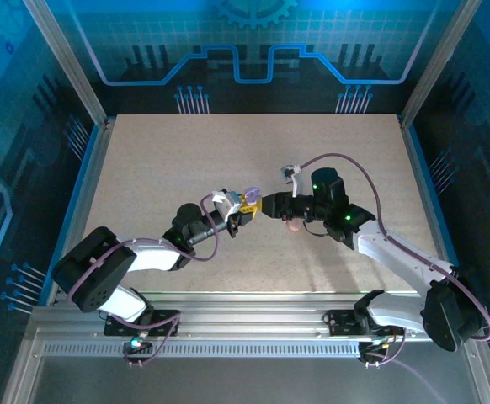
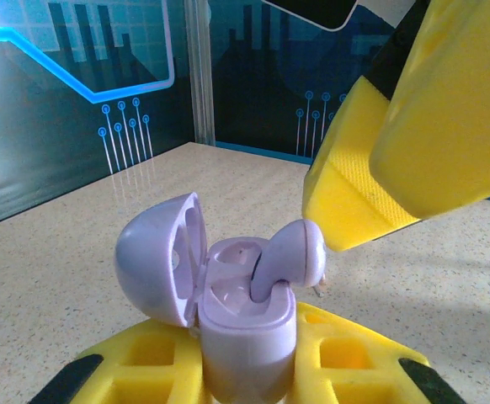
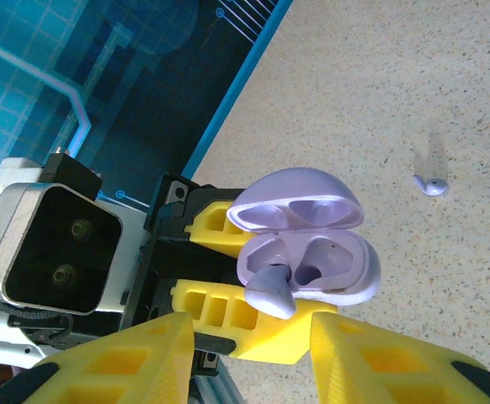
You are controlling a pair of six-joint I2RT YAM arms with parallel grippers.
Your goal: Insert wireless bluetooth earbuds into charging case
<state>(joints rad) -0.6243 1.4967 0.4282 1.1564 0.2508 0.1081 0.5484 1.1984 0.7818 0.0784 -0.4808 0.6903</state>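
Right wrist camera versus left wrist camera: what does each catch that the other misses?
Right wrist view, not the left: a second earbud lying loose on the table. Left wrist view, not the right: a yellow fingertip of the right end effector seen from the outside, near the earbud half-seated in the charging case. Shared: the open lilac case, that earbud, the left end effector gripping the case.

Smooth, faintly glossy plastic charging case (image 2: 245, 337) and earbud (image 2: 291, 252); matt speckled table (image 2: 60, 269).
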